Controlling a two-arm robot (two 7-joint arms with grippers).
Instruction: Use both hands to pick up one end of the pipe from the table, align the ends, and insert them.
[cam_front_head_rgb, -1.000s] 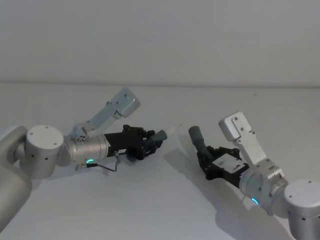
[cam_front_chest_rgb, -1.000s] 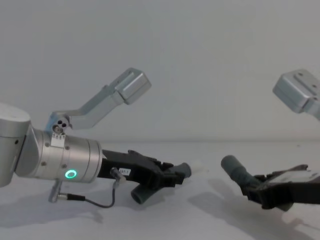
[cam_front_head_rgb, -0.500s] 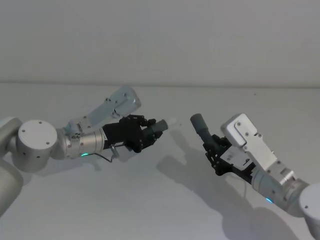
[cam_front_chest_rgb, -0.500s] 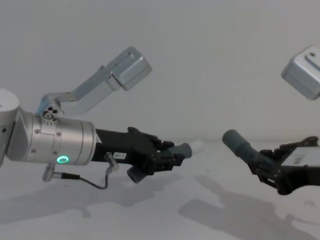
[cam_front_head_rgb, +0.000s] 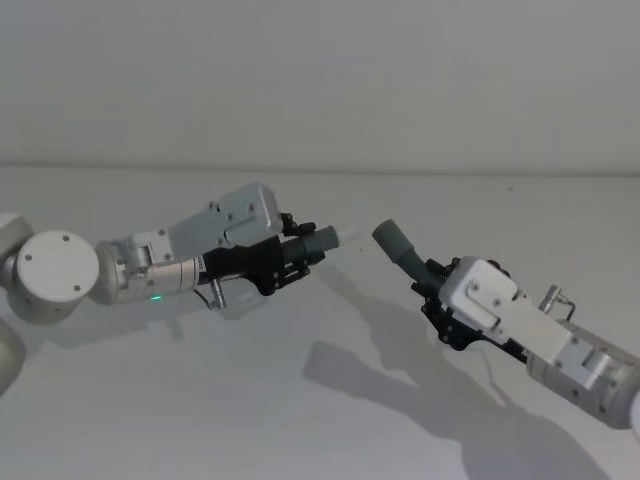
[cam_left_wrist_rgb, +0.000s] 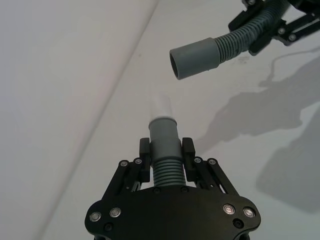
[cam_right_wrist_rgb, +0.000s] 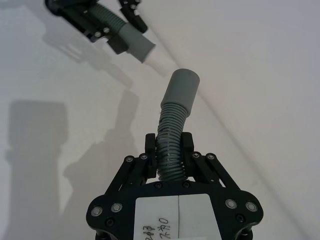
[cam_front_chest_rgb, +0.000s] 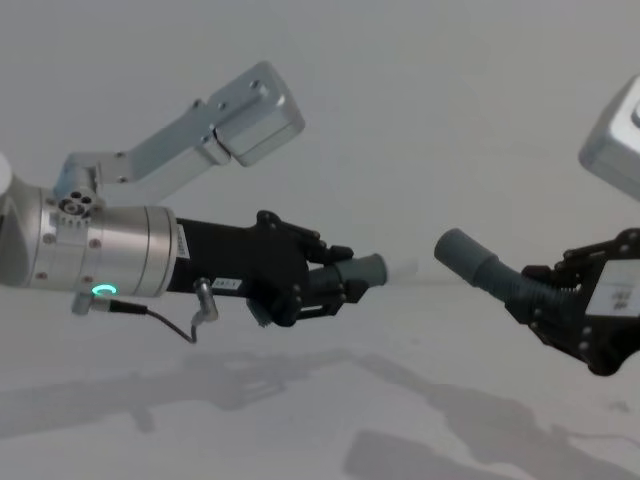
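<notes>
Jaws on both sides were clamped. Left gripper (cam_front_head_rgb: 295, 258) held the tipped hose (cam_front_head_rgb: 318, 241) where its cuff meets the ribs, right gripper (cam_front_head_rgb: 432, 285) held the socket hose (cam_front_head_rgb: 408, 259) by its ribs. Both pieces were up off the table (cam_front_head_rgb: 300, 420), whitish tip (cam_front_head_rgb: 343, 235) facing the socket cuff (cam_front_head_rgb: 390, 238), near but apart, axes not lined up.

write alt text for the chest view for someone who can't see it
Two grey hose pieces face each other, a gap between their ends, above the white table. The left pincer is shut on the hose piece with the whitish tip; the right pincer is shut on the hose piece with the wider socket.
</notes>
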